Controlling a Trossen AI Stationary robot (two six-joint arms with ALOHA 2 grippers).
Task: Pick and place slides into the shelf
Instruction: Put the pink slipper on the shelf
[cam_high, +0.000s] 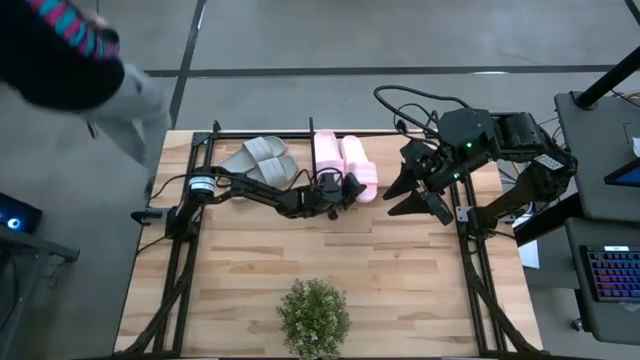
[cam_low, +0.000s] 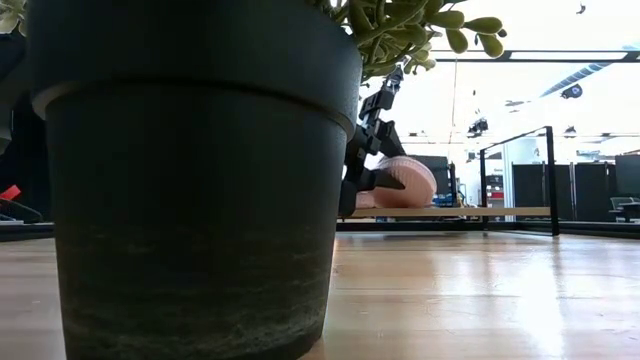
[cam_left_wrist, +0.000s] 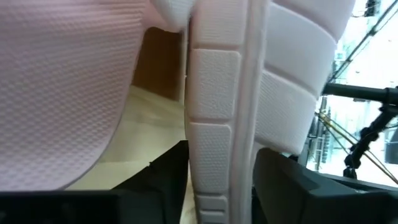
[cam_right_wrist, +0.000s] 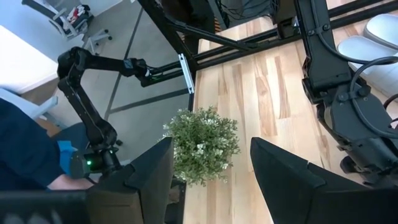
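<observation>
Two pale pink slides (cam_high: 342, 163) lie side by side on the shelf (cam_high: 300, 137) at the table's far side, right of a light grey pair (cam_high: 262, 158). My left gripper (cam_high: 337, 190) reaches almost level to the pink pair's near ends, its fingers parted around one slide's ribbed sole edge (cam_left_wrist: 214, 155). In the low view that gripper (cam_low: 372, 178) stands before a pink slide (cam_low: 410, 182) lying on the shelf board (cam_low: 450, 212). My right gripper (cam_high: 415, 195) hangs open, raised over the table's right side, with nothing between its fingers (cam_right_wrist: 211, 180). My left gripper has one finger (cam_left_wrist: 165, 180) on each side of the pink slide's ribbed sole edge (cam_left_wrist: 217, 186), coming almost level from the table's left side. The fingers stand close against the edge, and I cannot tell whether they touch it. The slide lies on the shelf board.
A potted plant (cam_high: 314, 318) stands at the table's near middle, and its dark pot (cam_low: 190, 180) fills the low view's left half. Black frame rails (cam_high: 180, 270) run along both table sides. A person (cam_high: 70, 50) stands beyond the far left corner.
</observation>
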